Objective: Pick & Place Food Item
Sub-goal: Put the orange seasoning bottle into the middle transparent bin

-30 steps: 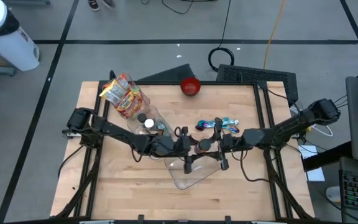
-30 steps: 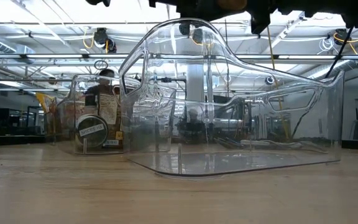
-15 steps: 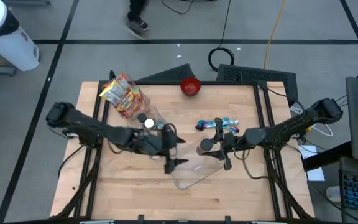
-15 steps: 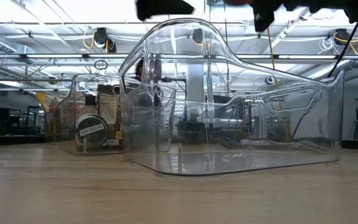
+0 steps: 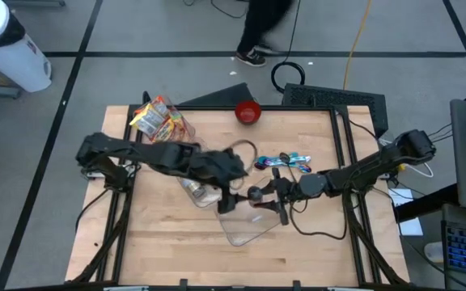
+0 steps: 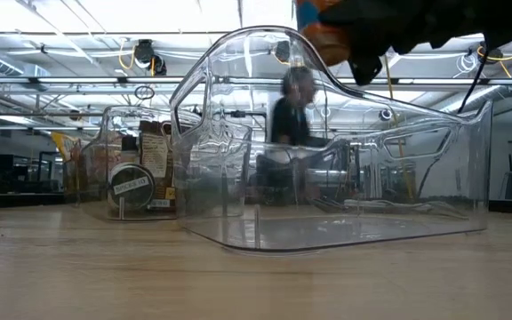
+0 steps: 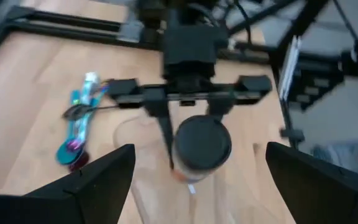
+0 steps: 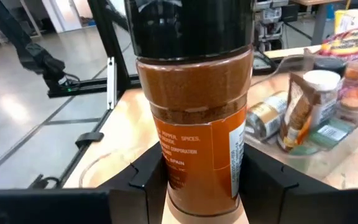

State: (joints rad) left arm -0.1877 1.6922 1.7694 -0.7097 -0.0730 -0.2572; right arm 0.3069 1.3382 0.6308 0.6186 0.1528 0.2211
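Wooden table [image 5: 168, 242] carries 2 clear plastic bins, and both dark arms reach toward its middle. Going from the left in the high view, the left arm stretches from the table's left edge across the rear bin [image 5: 186, 166], which holds snack bags and small jars. The left gripper [image 5: 226, 200] hangs at the left rim of the front bin [image 5: 245, 226]; its own wrist view shows its 2 fingers [image 7: 86, 180] spread wide apart with the spice jar seen between them, pointed at the other gripper.

Further right, the right arm comes in low from the table's right edge, its forearm nearly level. The right gripper [image 5: 259, 196] is clamped on the spice jar [image 8: 194, 118], a clear jar of brown powder with an orange label and a black cap, held above the front bin. In the low view the jar [image 6: 323, 36] sits at the bin's top edge.

Behind the grippers lie colourful measuring spoons [image 5: 285, 161], and a red bowl [image 5: 247, 111] stands at the far edge.
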